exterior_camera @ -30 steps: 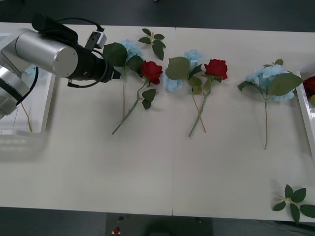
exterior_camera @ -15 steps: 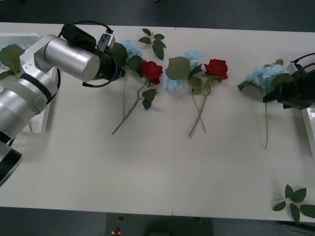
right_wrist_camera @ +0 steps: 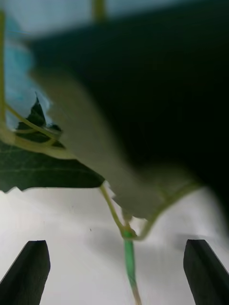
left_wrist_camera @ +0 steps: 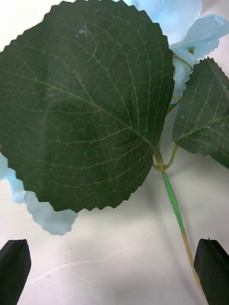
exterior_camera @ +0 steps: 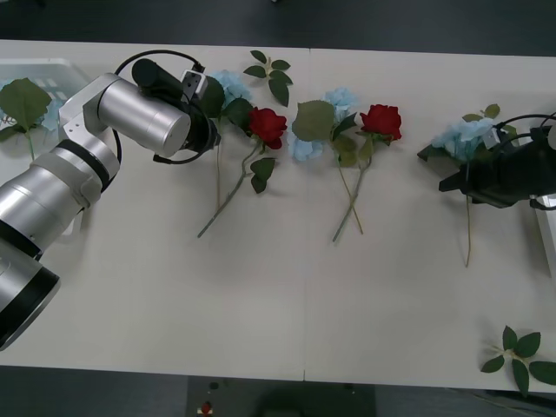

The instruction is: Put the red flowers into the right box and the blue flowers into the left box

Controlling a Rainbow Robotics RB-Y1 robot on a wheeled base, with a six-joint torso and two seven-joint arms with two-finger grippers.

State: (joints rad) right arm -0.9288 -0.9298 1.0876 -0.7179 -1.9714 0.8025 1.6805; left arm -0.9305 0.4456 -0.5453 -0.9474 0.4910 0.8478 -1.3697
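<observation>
- The left claw hangs over the far left part of the table, its black fingertips spread wide at the corners of the left wrist view.
- Just under it lies one of the blue flowers, with a big dark leaf, a pale blue head and its stem running between the spread tips, which do not touch it.
- Beside that claw, toward the table's middle, lie the red flowers: one rose next to it, another farther off, each crossed with a blue stem.
- The left box sits behind the left arm and holds one blue flower.
- The right claw is spread open over the right-hand blue flower; its thin green stem runs between the fingertips, untouched.
- The right box shows just outside this claw, at the table's edge.
- A loose leaf sprig lies near the front corner, well apart from both claws.
</observation>
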